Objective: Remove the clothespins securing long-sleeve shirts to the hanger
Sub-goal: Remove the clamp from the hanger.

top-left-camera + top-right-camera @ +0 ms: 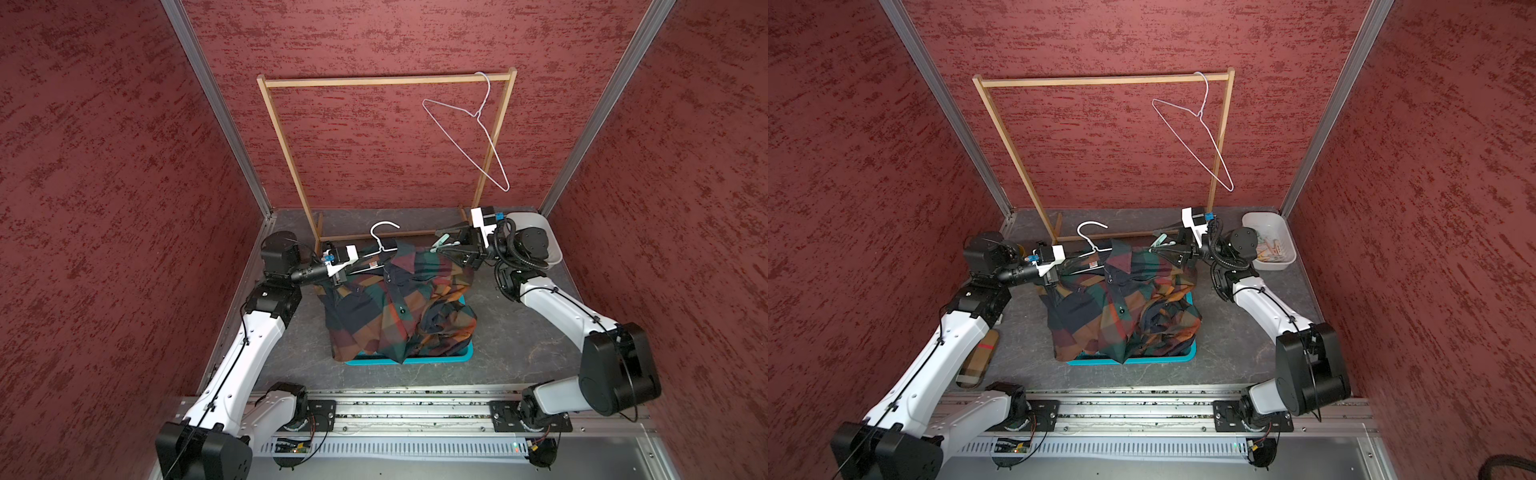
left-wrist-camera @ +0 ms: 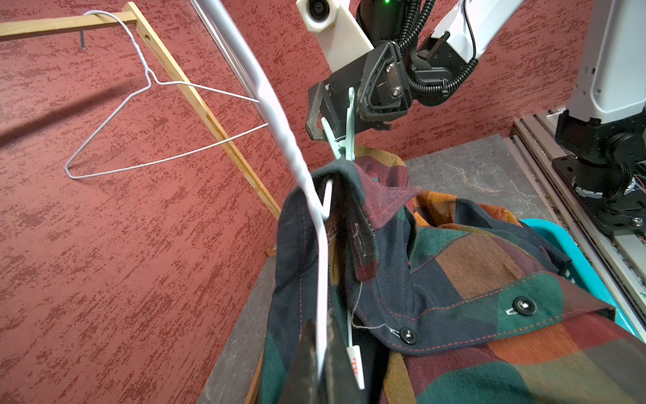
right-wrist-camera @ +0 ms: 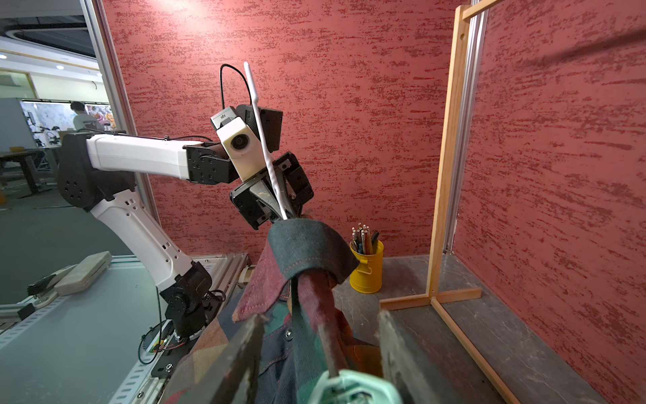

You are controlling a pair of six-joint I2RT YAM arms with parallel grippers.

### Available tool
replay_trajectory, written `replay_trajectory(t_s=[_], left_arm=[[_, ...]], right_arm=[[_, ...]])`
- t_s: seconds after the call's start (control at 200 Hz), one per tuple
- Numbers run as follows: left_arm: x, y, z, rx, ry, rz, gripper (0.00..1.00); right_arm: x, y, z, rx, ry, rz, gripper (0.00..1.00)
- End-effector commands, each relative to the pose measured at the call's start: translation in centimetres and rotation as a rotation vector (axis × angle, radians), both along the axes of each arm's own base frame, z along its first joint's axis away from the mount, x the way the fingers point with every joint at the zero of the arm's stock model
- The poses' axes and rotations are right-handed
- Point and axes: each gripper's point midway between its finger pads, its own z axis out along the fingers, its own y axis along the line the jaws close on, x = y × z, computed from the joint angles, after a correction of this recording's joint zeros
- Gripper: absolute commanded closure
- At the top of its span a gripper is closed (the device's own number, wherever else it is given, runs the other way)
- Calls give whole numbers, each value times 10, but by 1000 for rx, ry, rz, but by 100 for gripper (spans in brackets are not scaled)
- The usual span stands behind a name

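Both right fingers (image 3: 241,356) stand released on either flank of the mint clothespin (image 3: 353,388). One is close against its handle end and the other shows a gap, so nothing is squeezed yet. The pin bites a fold of the plaid shirt (image 2: 489,280) where the cloth lies over the white hanger (image 2: 323,245), on the side nearest the right arm. Its two legs stick up between the fingers.

Across from them, the left fingers (image 2: 304,370) are clenched on the hanger's wire. They hold it above the teal basket (image 1: 465,356), into which the shirt drapes and where more of the same plaid lies heaped.

Further out, a white tray (image 1: 1273,249) in the far corner of the surface (image 1: 519,332) has several pegs in it. A bare wire hanger (image 1: 478,137) hangs on the wooden rack (image 1: 386,81).

The step in hand looks like the grasp on this pin. I see no other peg on the shirt, though folds could hide one.

The next move calls for closing on the two legs, not the spring, hard enough to open the bite. The pin should then be drawn off along its own length, away from the cloth, while the left side holds the hanger steady so the fabric does not follow. The tray is the likely drop.
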Motion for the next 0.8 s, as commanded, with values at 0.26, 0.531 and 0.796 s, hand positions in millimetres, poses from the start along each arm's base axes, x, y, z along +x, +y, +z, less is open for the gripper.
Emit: replay_trajectory(t_s=[0.26, 0.531, 0.796], left_arm=[[-3, -1, 9, 1, -24, -15, 100], [-3, -1, 8, 3, -23, -17, 100], [1, 0, 4, 13, -14, 3, 100]], right_arm=[[10, 7, -1, -20, 2, -10, 81], [14, 10, -3, -32, 9, -14, 91], [12, 1, 23, -13, -56, -121, 100]])
